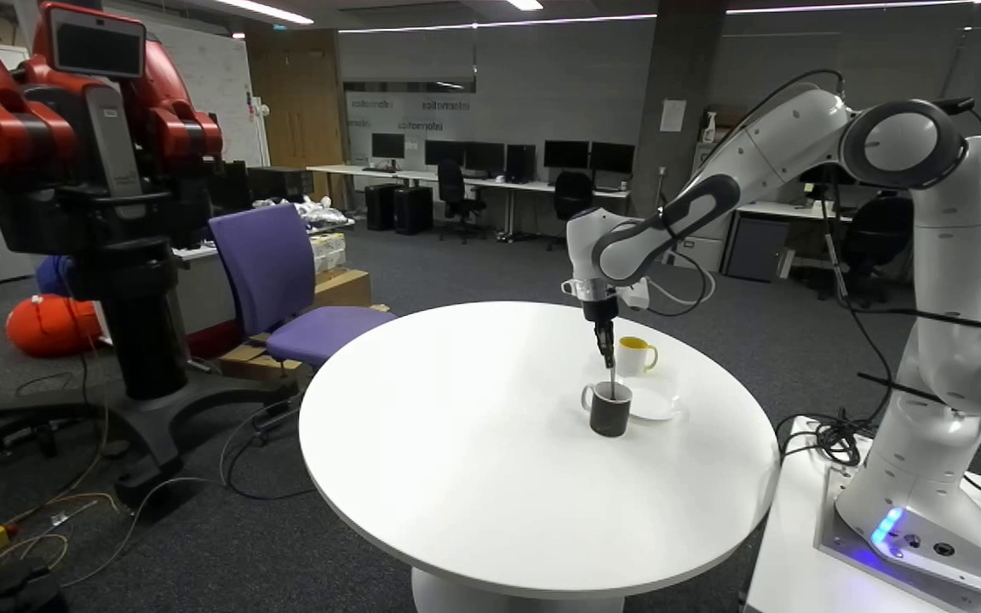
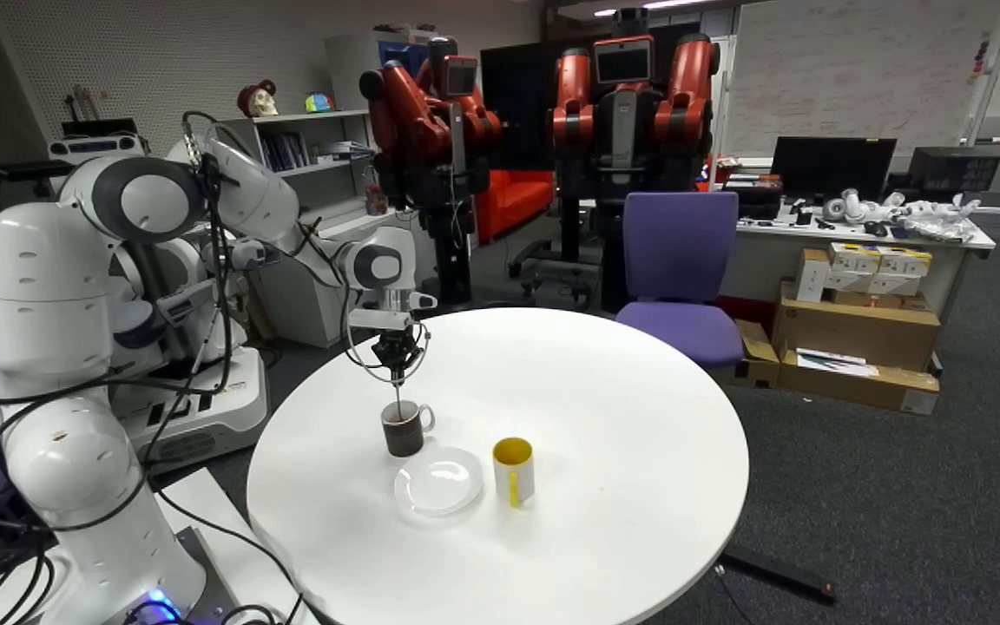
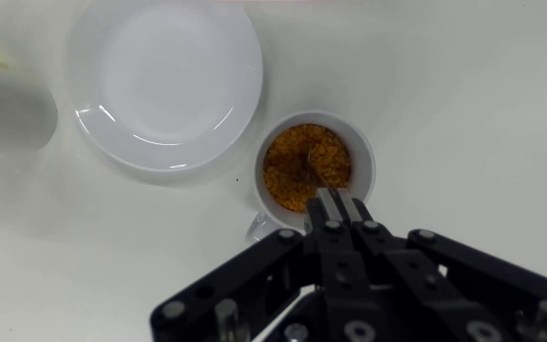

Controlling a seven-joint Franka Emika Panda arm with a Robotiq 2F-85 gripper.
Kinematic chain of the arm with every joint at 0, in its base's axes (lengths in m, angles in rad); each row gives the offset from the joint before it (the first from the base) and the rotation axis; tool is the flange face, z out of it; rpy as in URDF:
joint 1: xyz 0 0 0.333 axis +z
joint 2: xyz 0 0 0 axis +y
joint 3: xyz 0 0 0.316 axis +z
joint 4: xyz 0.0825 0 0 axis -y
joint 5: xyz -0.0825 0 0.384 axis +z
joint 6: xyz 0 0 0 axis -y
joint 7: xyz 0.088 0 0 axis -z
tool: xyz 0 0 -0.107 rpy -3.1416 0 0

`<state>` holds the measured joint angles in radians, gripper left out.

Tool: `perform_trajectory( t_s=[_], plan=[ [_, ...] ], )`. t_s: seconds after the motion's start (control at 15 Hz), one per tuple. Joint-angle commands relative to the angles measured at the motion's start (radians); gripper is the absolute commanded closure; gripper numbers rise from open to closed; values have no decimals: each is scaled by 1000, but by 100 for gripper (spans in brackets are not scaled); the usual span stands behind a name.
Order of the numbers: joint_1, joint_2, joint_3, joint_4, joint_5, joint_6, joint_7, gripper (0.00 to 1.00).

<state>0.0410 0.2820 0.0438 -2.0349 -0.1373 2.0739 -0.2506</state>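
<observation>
My gripper (image 3: 334,191) is shut on a thin metal spoon (image 2: 398,402), pointing down over a dark mug (image 2: 403,439). The spoon (image 1: 613,375) reaches down into that mug (image 1: 610,417) in both exterior views. Seen from the wrist, the mug has a pale inside and holds loose orange-brown contents (image 3: 283,183); the spoon's lower end dips into them and is partly hidden. The fingertips hover above the mug's rim, near its handle side. Beside the mug lies a white plate (image 3: 164,80) with nothing on it. A white mug with a yellow inside and handle (image 2: 504,482) stands past the plate.
All of this rests on a round white table (image 1: 456,460). The arm's base stands on a white side table (image 1: 797,545) with loose cables. A purple chair (image 1: 273,272) is close to the table's far edge, and red robots (image 2: 630,113) stand behind.
</observation>
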Motion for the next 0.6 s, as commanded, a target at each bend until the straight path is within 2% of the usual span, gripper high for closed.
perform_trajectory(
  t_s=[0.0, 0.53],
  plan=[
    [2, -44, 9, -31, -9, -10, 8, 100],
    [0, -11, 18, 7, -1, -24, -3, 100]
  ],
)
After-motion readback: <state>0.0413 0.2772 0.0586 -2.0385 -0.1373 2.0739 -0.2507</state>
